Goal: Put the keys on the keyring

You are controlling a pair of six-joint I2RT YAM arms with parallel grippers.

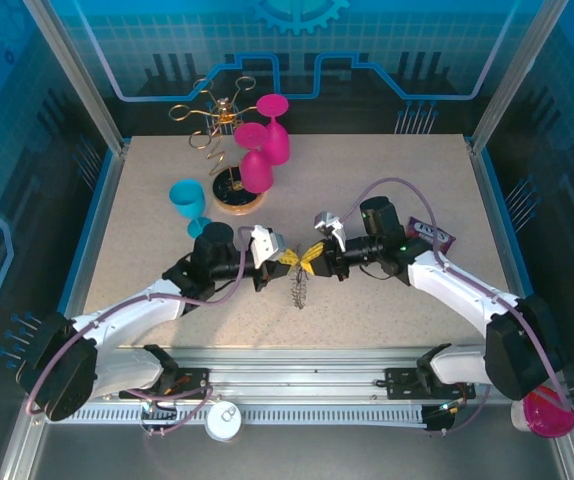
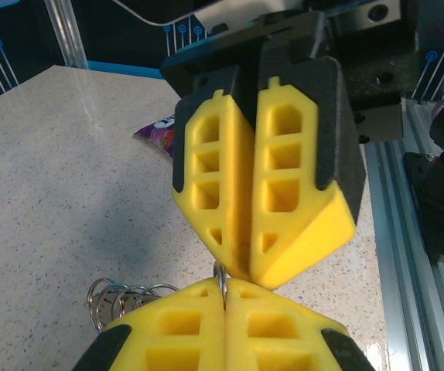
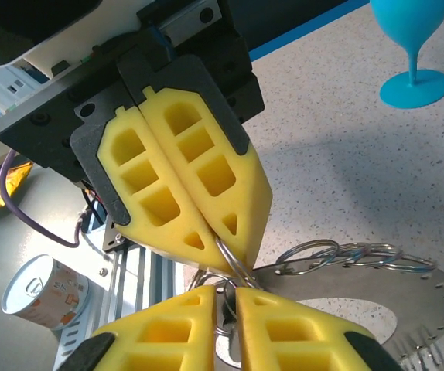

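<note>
Right, both arms meet tip to tip well above the middle of the table (image 1: 387,180). The left gripper (image 2: 223,292) is fully closed, pinching a thin split ring (image 2: 220,277) edge-on at its very tips. The right gripper (image 3: 227,297) faces it, almost touching. Its jaws are nearly together with a narrow slit left, and the same wire loop runs down into that slit. Can't tell whether it's actually clamped there or just sitting in the gap.

The keyring (image 3: 411,292) hangs off that loop, just beside and below the meeting tips. It's a flat grey ring with small holes along its rim. A row of other silvery rings (image 3: 353,253) lines its upper edge. From overhead it reads as a dark edge-on sliver on the near side of the two grippers. Can't tell whether it touches the tabletop.

Around it:
- teal goblet (image 1: 189,205), upright behind the left arm
- two pink goblets (image 1: 257,170) by the gold wire rack (image 1: 210,118), far left of the table
- purple snack packet (image 1: 433,232) next to the right arm
- small can (image 3: 40,290) off the table's near edge
</note>
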